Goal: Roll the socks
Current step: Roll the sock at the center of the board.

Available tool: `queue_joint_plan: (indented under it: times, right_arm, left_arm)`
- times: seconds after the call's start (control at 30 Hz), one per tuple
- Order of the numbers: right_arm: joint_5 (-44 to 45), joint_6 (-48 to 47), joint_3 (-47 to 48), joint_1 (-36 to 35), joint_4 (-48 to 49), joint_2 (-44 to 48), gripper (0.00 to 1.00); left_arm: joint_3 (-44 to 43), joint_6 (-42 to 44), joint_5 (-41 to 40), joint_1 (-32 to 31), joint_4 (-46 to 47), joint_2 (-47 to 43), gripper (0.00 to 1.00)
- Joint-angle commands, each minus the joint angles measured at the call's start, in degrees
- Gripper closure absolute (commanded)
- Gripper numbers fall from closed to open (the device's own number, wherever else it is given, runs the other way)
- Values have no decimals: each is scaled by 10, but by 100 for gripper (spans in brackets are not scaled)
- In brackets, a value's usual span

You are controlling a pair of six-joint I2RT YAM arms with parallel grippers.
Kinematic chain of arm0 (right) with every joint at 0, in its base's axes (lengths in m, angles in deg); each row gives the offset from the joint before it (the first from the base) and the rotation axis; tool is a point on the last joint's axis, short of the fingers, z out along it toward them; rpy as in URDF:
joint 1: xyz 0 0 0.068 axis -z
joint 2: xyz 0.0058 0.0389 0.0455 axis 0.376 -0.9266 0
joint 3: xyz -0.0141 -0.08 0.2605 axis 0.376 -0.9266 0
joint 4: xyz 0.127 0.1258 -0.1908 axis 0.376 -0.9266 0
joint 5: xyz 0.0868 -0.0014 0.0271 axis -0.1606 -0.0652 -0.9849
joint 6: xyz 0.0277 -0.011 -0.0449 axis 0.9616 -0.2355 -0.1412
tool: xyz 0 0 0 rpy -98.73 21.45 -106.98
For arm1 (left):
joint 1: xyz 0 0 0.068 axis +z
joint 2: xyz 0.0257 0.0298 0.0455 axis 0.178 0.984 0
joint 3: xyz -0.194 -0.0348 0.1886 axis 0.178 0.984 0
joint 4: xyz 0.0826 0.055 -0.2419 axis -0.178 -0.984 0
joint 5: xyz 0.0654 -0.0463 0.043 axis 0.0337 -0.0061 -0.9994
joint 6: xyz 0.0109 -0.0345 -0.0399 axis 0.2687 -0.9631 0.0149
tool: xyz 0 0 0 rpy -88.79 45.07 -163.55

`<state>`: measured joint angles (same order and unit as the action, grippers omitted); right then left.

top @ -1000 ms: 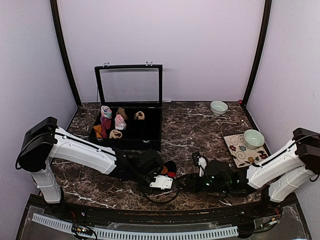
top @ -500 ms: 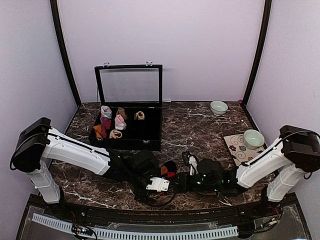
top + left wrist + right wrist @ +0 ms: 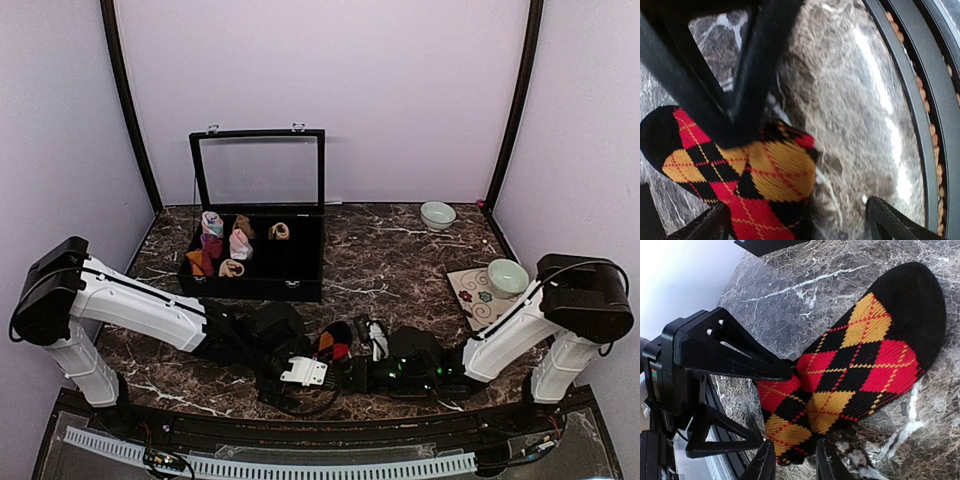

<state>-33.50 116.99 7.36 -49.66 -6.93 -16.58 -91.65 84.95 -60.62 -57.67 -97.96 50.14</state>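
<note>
Dark brown marble veined in white covers the table (image 3: 400, 250), closed in by pale lilac walls. In the overhead view, a black compartment box with its glass lid raised (image 3: 258, 270) stands at the back left, with small rolled socks (image 3: 225, 245) in its cells. A pale green bowl (image 3: 437, 214) sits at the far right. A second pale bowl (image 3: 507, 277) rests on a cream floral mat (image 3: 478, 300). Both white arms reach low to the near middle. There the left gripper (image 3: 318, 358) and the right gripper (image 3: 355, 352) meet over a black knit argyle sock with red and amber diamonds (image 3: 333, 345). It lies on the marble in front of the box. How the fingers stand cannot be told from this height.

In the left wrist view, the argyle sock (image 3: 755, 190) lies flat on the marble, its rounded black end at the left. The left gripper (image 3: 799, 212) has its two dark fingers spread wide at the bottom corners, holding nothing. One of the right gripper's black fingers (image 3: 747, 100) comes down onto the sock's upper edge. Dark rails of the table's edge (image 3: 920, 100) curve past on the right.

In the right wrist view, the argyle sock (image 3: 855, 365) runs from its rounded black end at upper right down to the bottom. There the right gripper (image 3: 795, 460) has its fingers drawn close on either side of the knit, pinching that end. At the left, the left gripper (image 3: 776, 407) stands spread, its upper fingertip touching the sock's edge.
</note>
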Motion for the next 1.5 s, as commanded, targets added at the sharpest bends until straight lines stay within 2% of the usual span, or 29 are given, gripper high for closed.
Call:
queue_joint_plan:
  times: [0.0, 0.27, 0.37, 0.47, 0.57, 0.67, 0.8, 0.93, 1.03, 1.17, 1.27, 1.47]
  right_arm:
    - [17, -16, 13, -4, -11, 20, 74]
    - [32, -69, 61, -5, -76, 24, 69]
    - [26, -96, 102, -4, -120, 10, 69]
    - [11, -108, 141, -2, -146, -18, 69]
    - [0, -106, 151, 1, -141, -44, 71]
    - [-5, -93, 146, 6, -133, -64, 74]
    - [-12, -80, 139, 10, -122, -86, 77]
    - [-12, -73, 138, 18, -128, -103, 82]
    - [-6, -67, 126, 23, -123, -106, 84]
    - [-8, -57, 108, 25, -97, -108, 86]
    - [-21, -50, 104, 25, -84, -115, 87]
    - [-31, -48, 98, 26, -85, -115, 88]
  left_arm:
    - [5, 18, -21, 22, -58, -39, 1]
    - [-73, -9, 22, 147, -132, -93, 1]
    - [-77, -2, 37, 167, -138, -115, 1]
    - [-90, -39, 86, 206, -139, -138, 1]
    - [-123, -98, 123, 271, -139, -123, 1]
    - [-182, -52, 243, 322, -235, -100, 5]
    - [-148, 63, 281, 292, -255, -162, 6]
    - [-124, 191, 238, 191, -361, -164, 23]
    - [-81, 235, 187, 119, -356, -169, 26]
    - [-73, 244, 151, 75, -319, -126, 27]
    - [-90, 224, 123, 60, -280, -77, 32]
    - [-71, 215, 93, 37, -185, -56, 31]
